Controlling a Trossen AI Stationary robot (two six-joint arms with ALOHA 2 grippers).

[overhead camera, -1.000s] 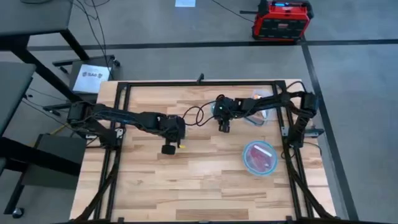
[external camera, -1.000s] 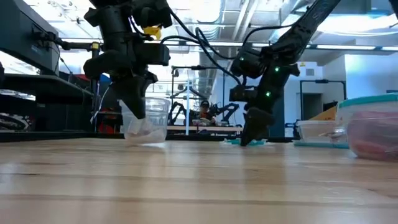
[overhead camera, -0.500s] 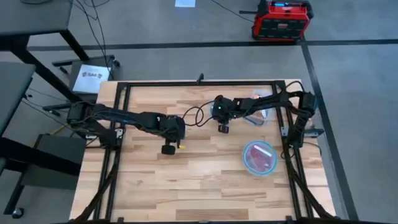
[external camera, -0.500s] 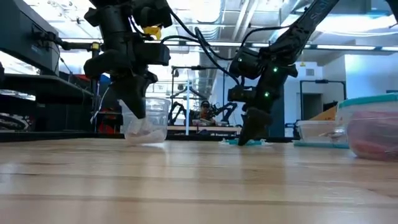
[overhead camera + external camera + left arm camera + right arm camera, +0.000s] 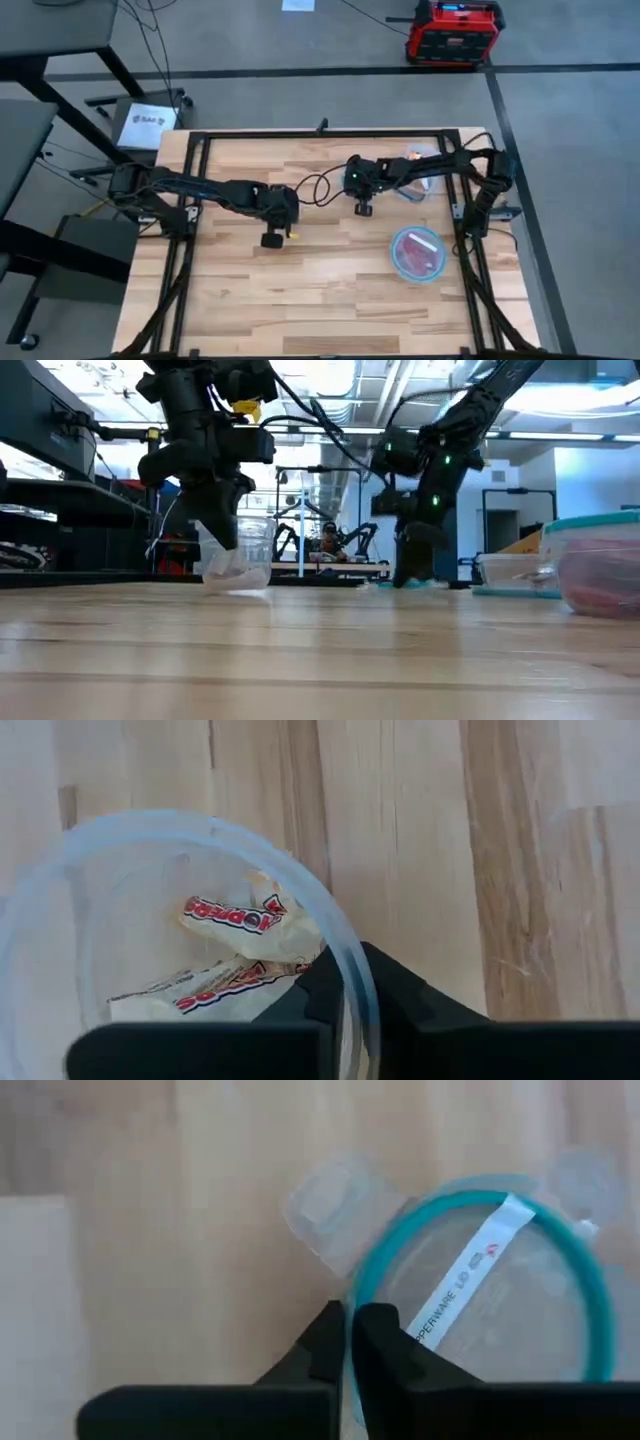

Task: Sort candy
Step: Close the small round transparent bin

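The left claw (image 5: 270, 239) is pinched on the rim of a clear cup (image 5: 200, 920). One finger is inside the cup and one finger (image 5: 420, 1005) is outside, with the thin wall squeezed between them. Right by the inside finger, at the bottom of the cup, lie two candies (image 5: 235, 945). They have pale wrappers with red letters. One leans on the cup wall and the other lies just beside it, close to the finger. In the low view the cup (image 5: 240, 555) sits on the table (image 5: 320, 650) under the claw (image 5: 222, 540).

The right claw (image 5: 365, 208) is pinched on the edge of a clear lid (image 5: 480, 1280) with a teal ring. Its two fingers (image 5: 325, 1345) are almost shut, with only the thin lid edge between them. The lid has a white sticker across it and clear tabs at its sides. It lies on the wood. In the low view this claw (image 5: 412, 565) reaches down to the table, and a bit of teal shows at its tip.

Near the right claw, farther out along its arm, is a tub (image 5: 415, 170) with something orange inside. Toward the front of the table is another tub (image 5: 418, 252), full of red candy (image 5: 414, 255). It has a blue rim.
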